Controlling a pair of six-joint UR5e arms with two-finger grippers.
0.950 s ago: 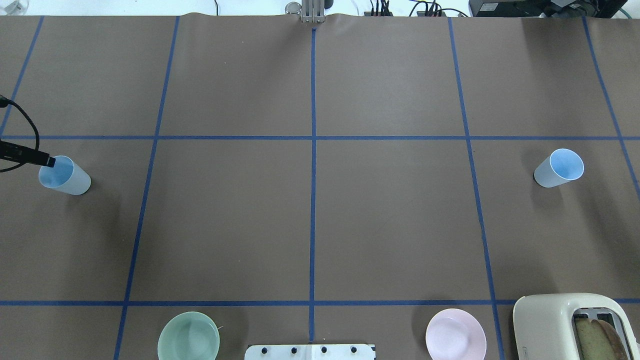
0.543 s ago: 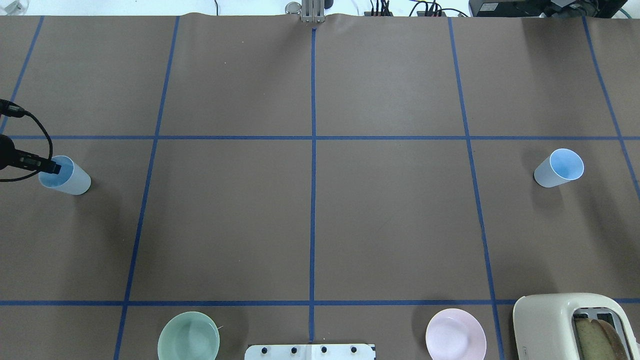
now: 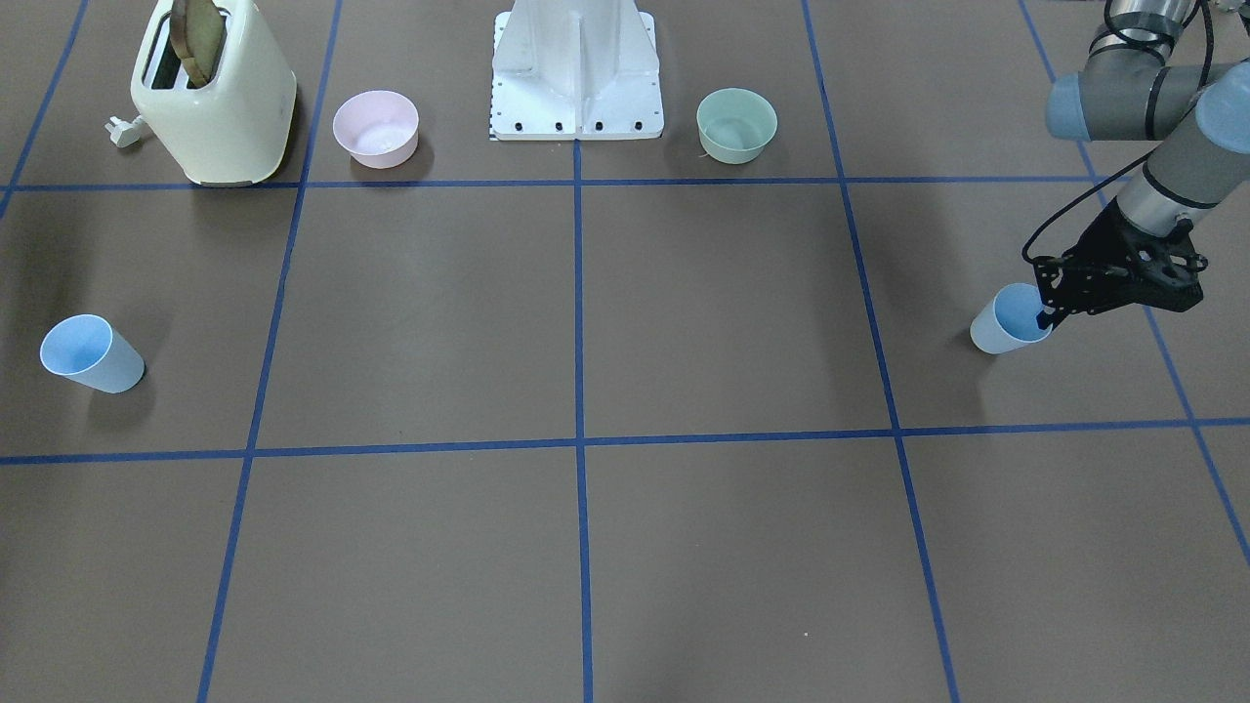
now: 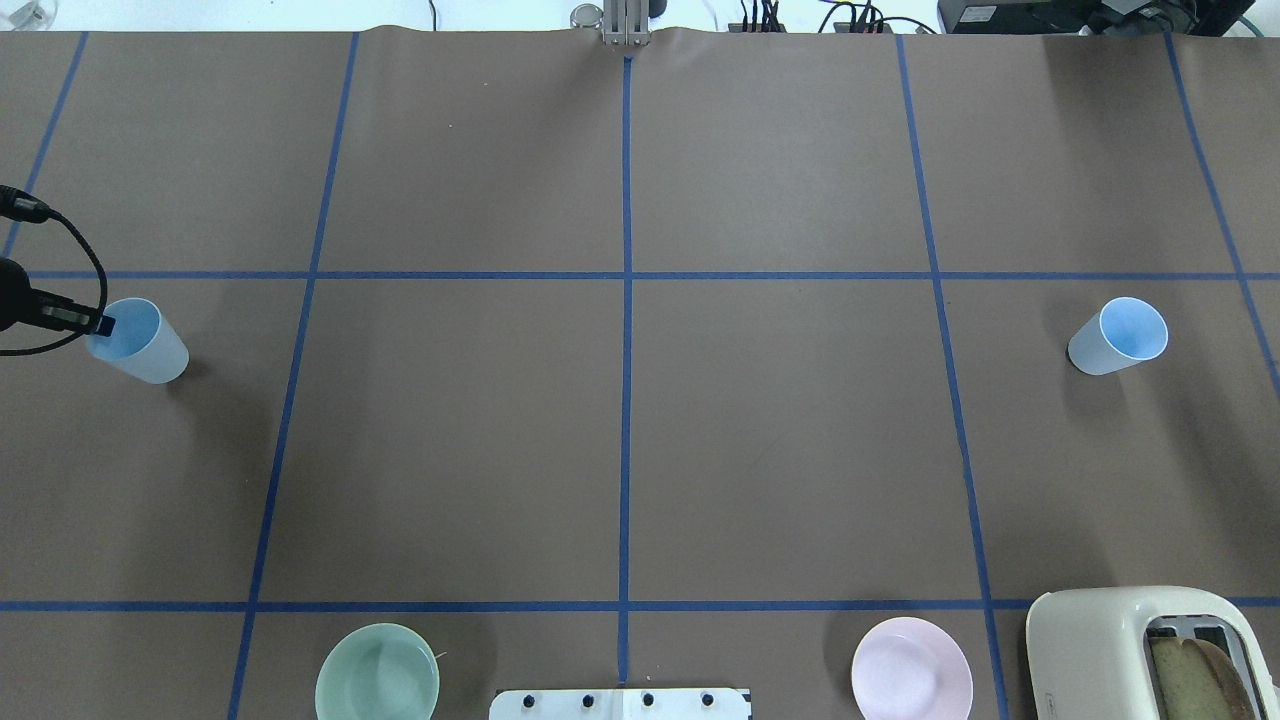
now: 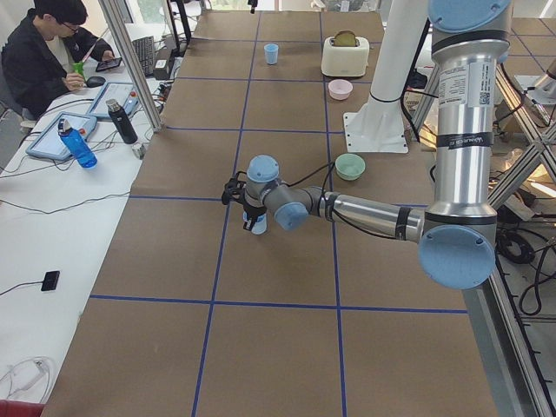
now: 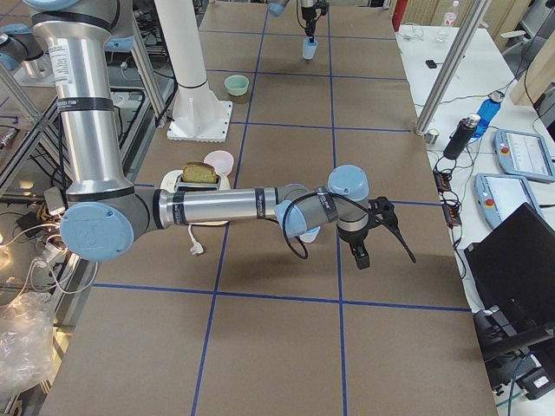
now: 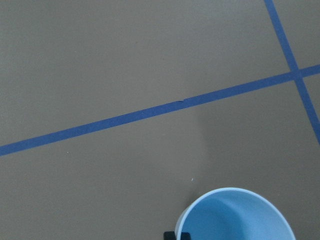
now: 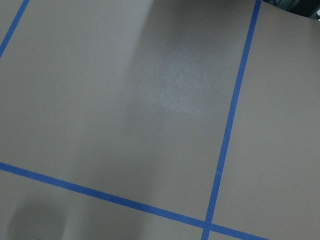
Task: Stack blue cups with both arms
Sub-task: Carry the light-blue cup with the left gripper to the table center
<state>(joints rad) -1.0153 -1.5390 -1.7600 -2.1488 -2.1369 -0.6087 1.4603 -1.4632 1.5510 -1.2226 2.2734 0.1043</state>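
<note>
One pale blue cup (image 4: 140, 342) is at the table's far left, also seen in the front-facing view (image 3: 1004, 327) and the left wrist view (image 7: 235, 215). My left gripper (image 4: 98, 322) pinches its near rim, one finger inside the cup, and is shut on it (image 3: 1048, 314). The second blue cup (image 4: 1120, 338) stands alone at the far right (image 3: 88, 353). My right gripper (image 6: 381, 250) shows only in the exterior right view and at the top edge of the exterior left view, raised over the table, and I cannot tell whether it is open or shut.
A cream toaster (image 4: 1140, 650) with bread in it sits at the near right. A pink bowl (image 4: 911, 668) and a green bowl (image 4: 377, 672) flank the white base mount (image 4: 620, 702). An operator (image 5: 39, 52) sits beyond the table's far side.
The left gripper's finger dipped inside the left cup's rim and closed on it. The cup has since shifted slightly up and to the right in the overhead view. The right cup has not moved.
</note>
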